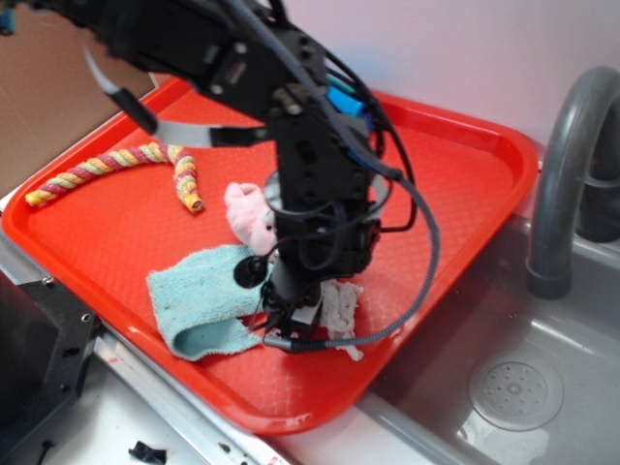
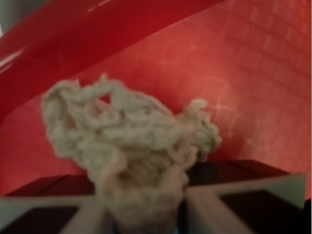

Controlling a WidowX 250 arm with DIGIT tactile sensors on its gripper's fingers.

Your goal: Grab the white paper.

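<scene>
Five things on tray: paper, cloth, bunny, rope, blue thing mostly hidden behind the arm.
Tray (image 1: pixel 455 184): red, textured, lying beside a grey sink (image 1: pixel 542 387) with a curved faucet (image 1: pixel 562 184).
Paper (image 1: pixel 341 308): crumpled off-white wad near the tray's front edge, just right of the cloth; mostly hidden under the arm in the exterior view.
Paper, wrist view (image 2: pixel 131 146): fills the middle of the frame, its lower part pinched between the two pale fingers (image 2: pixel 234 200).
Gripper (image 1: pixel 295 325): pointed straight down at the tray, clenched on the paper.
Cloth (image 1: pixel 199 295): light teal, folded, left of the gripper.
Bunny (image 1: pixel 247 211): pink plush, just behind the cloth, partly covered by the arm.
Rope (image 1: pixel 116 167): striped yellow and pink, bent, at the tray's far left, well apart from the paper.
</scene>
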